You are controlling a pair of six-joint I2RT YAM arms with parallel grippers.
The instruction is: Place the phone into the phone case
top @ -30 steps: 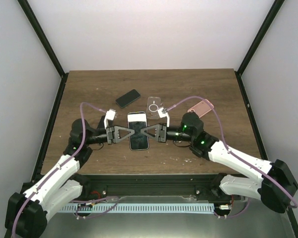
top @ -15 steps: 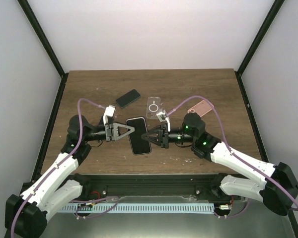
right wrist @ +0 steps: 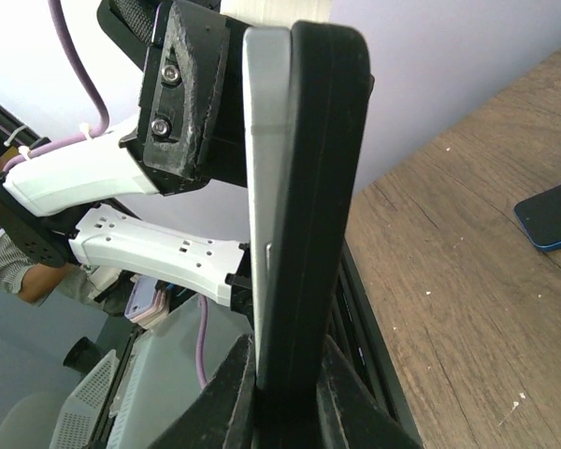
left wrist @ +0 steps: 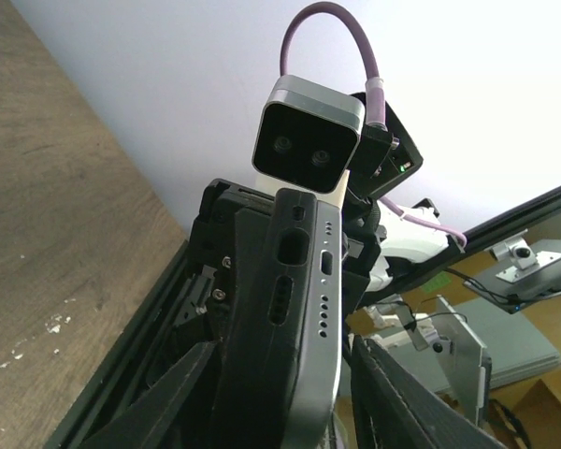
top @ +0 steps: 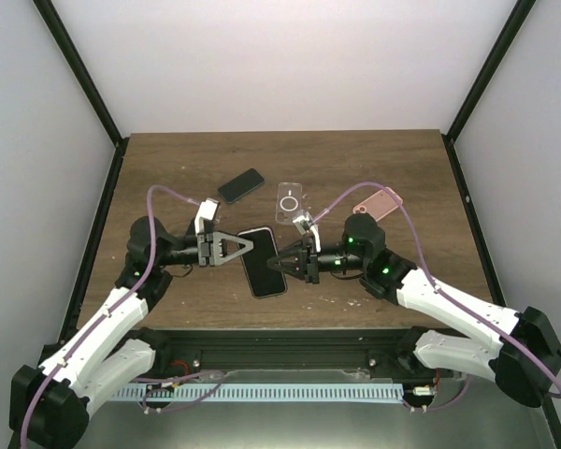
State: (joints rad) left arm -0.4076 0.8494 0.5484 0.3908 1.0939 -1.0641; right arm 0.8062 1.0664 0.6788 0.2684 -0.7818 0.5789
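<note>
A silver-edged phone (right wrist: 262, 187) sits against a black phone case (right wrist: 320, 187), and my right gripper (right wrist: 285, 398) is shut on the pair at the middle of their right edge. From above, the phone (top: 262, 262) hangs tilted over the table's middle, with the right gripper (top: 286, 265) at its right edge. My left gripper (top: 249, 246) stands open at the phone's upper left. In the left wrist view the phone's port end (left wrist: 325, 299) and the case (left wrist: 262, 318) lie between the left gripper's (left wrist: 285, 412) spread fingers (left wrist: 164, 402), with a gap on each side.
On the brown table (top: 168, 168) behind the arms lie a dark phone-shaped slab (top: 240, 185), a clear case with a ring (top: 289, 201) and a pink case (top: 378, 202). A blue edge (right wrist: 553, 213) shows on the wood in the right wrist view.
The left gripper has opened and let go of the phone. The right gripper has closed tighter on it and rolled it, so the bright face seen earlier now looks dark and tilted.
</note>
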